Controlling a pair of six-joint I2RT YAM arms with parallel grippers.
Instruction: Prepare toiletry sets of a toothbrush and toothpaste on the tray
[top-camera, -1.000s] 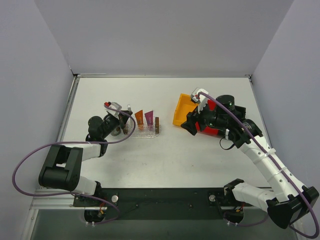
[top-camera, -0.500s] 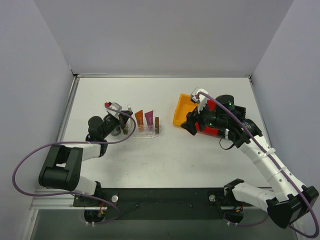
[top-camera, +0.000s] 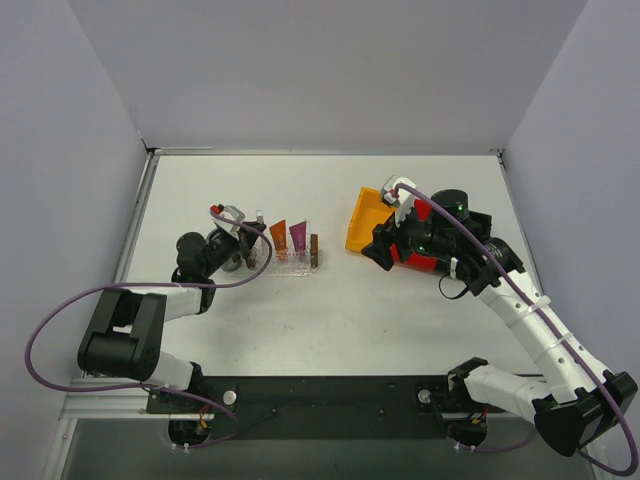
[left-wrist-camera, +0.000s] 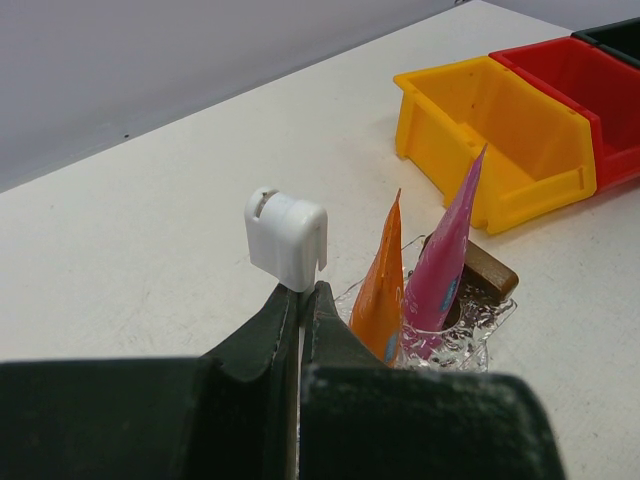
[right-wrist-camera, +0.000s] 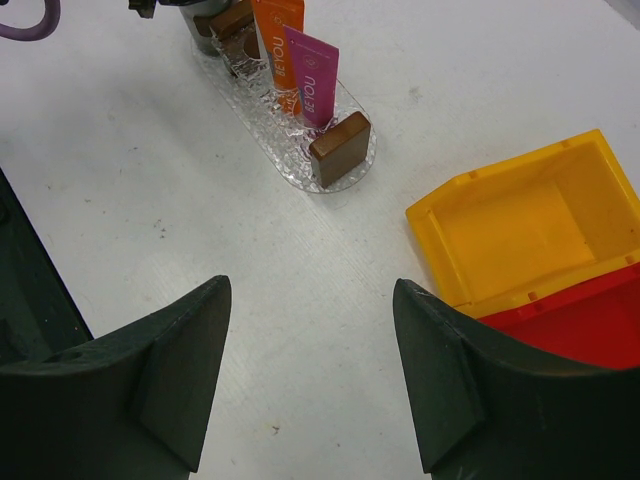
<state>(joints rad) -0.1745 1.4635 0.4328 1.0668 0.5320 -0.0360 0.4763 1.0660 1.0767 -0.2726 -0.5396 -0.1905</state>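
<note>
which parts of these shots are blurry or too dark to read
Left wrist view: the left gripper is a dark, blurred mass low in frame; the toothbrush it pinches is sharp. Right wrist view: the right gripper is soft and shadowed, the tray crisp. Top view: even light, faint shadows.

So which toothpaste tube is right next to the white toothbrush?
The orange tube. It stands between the toothbrush and the pink tube.
</note>
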